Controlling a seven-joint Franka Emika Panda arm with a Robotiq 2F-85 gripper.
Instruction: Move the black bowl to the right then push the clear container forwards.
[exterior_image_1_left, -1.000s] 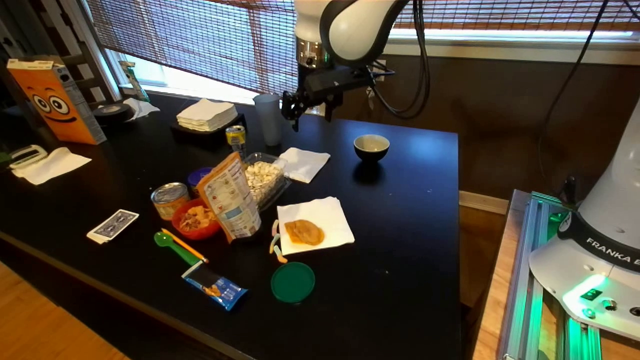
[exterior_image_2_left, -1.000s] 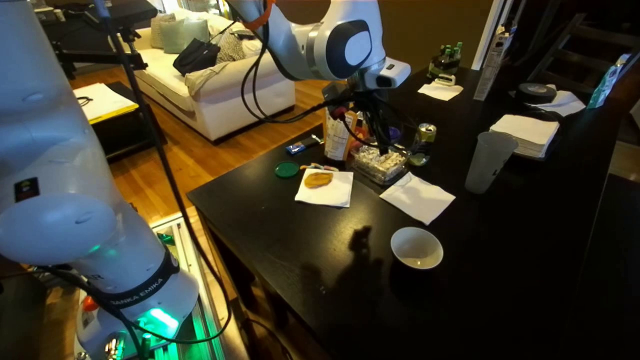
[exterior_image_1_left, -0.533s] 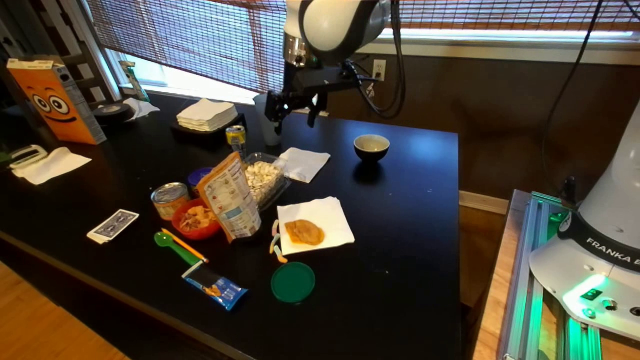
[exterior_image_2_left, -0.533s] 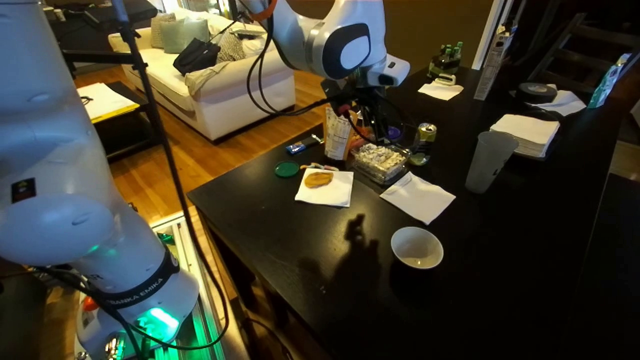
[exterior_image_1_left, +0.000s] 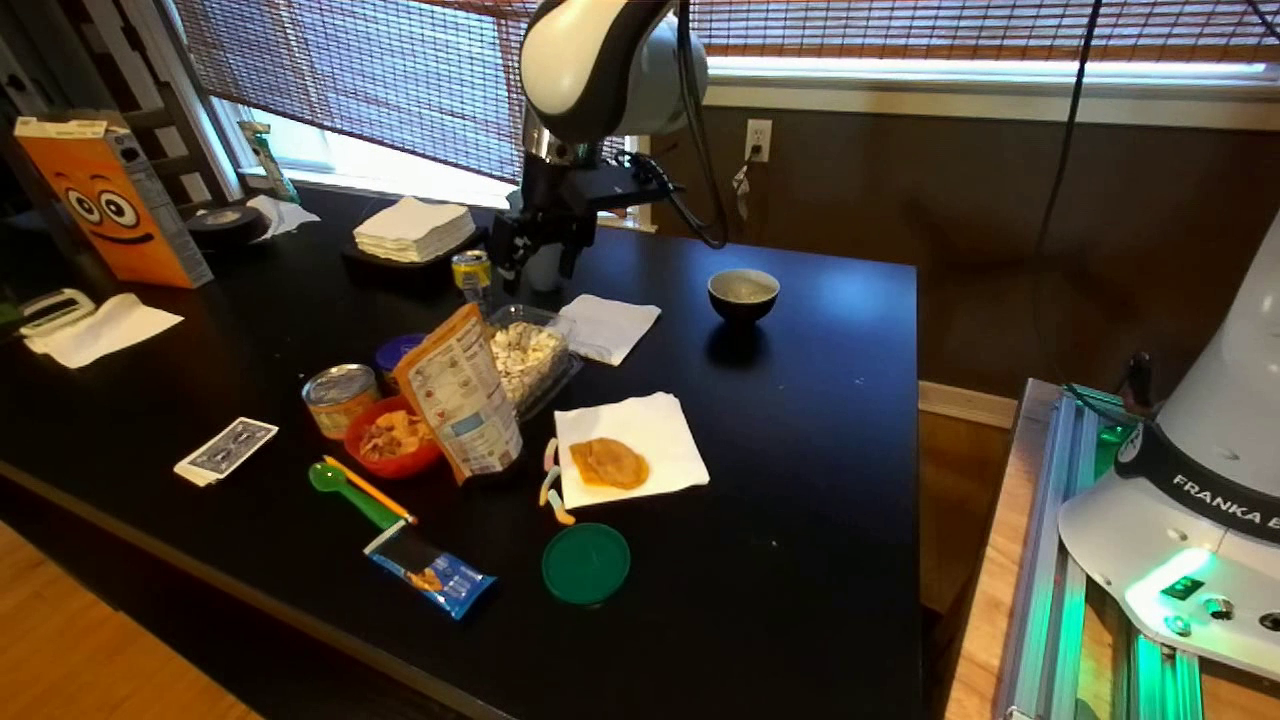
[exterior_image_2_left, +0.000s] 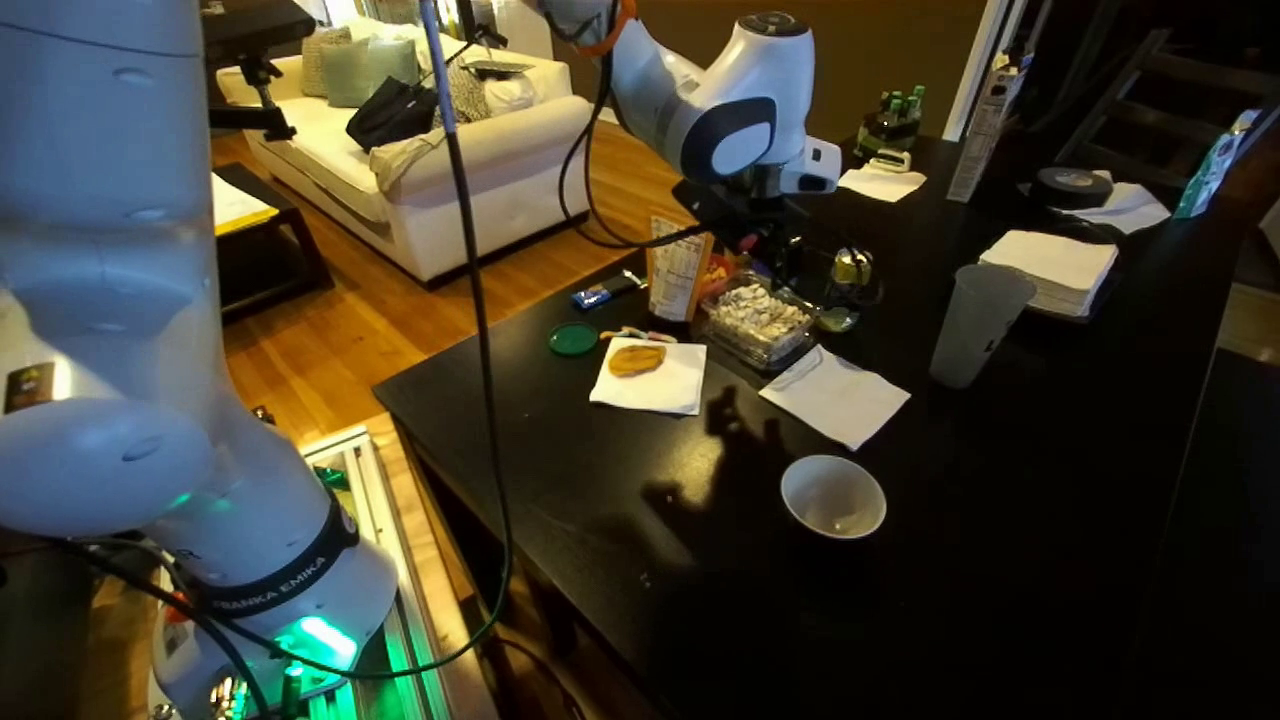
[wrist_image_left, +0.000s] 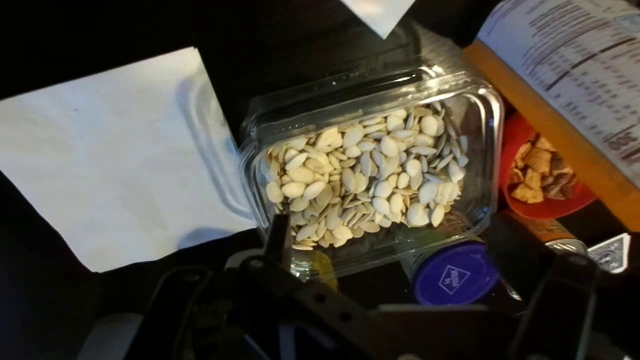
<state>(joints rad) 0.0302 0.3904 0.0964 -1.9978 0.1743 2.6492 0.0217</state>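
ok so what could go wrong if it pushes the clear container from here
The seeds in the clear container look uncovered, so a rough shove might spill some. The snack bag stands close by and could topple if bumped. The open gripper could also knock the purple-lidded jar beside the container.

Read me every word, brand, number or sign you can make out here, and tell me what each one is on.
"FRANKA EMIKA": black band on the robot base; an exterior view cuts it to "FRANKA E".
Snack bag: rows of print, too blurred.
Purple lid: lettering inside a diamond, too small.
Clear container: any marking too faint.
Frosted cup: dark mark, too blurred.
Blue wrapper and yellow can: too small.
No other words are legible.
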